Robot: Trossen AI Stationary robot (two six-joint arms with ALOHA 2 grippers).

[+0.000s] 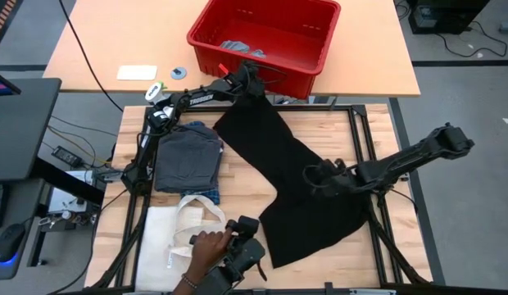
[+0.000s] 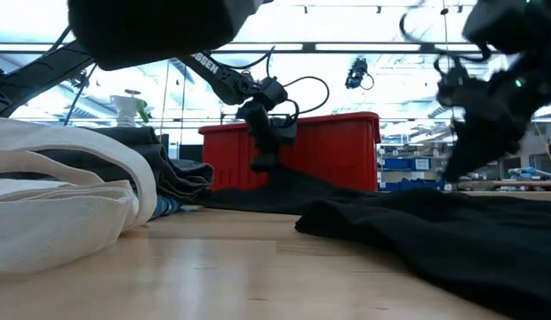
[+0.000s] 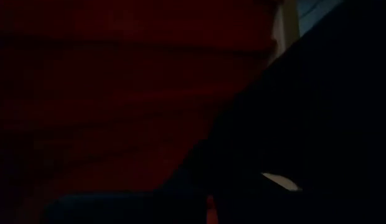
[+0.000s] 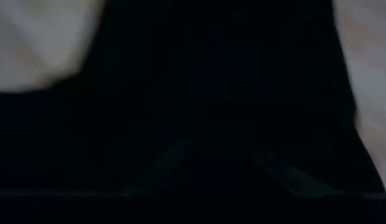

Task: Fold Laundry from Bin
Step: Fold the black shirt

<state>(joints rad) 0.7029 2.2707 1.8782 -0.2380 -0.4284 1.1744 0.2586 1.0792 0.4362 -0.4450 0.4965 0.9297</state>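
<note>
One large black garment (image 1: 291, 176) lies spread across my wooden table (image 1: 238, 176), running from just in front of the big red plastic bin (image 1: 266, 37) down toward the near right. Its far corner sits right under my left gripper (image 1: 252, 82), which is pressed against the bin's near wall with its fingers closed together on that black cloth; the low view shows it hanging just in front of the red wall with the fabric beneath it. My right gripper (image 1: 313, 176) is moving just above the middle of the same garment, and its wrist view gives me almost nothing but black cloth.

Inside the bin I see a small light grey piece (image 1: 238, 47) against the near wall. To the left of the black garment a folded dark grey piece (image 1: 187, 156) lies on top of a blue plaid shirt (image 1: 206, 195), only an edge of which shows. Nearer me is a cream canvas tote bag (image 1: 168, 233) with long handles, and a person's hand (image 1: 206, 250) holds a black device beside it.
</note>
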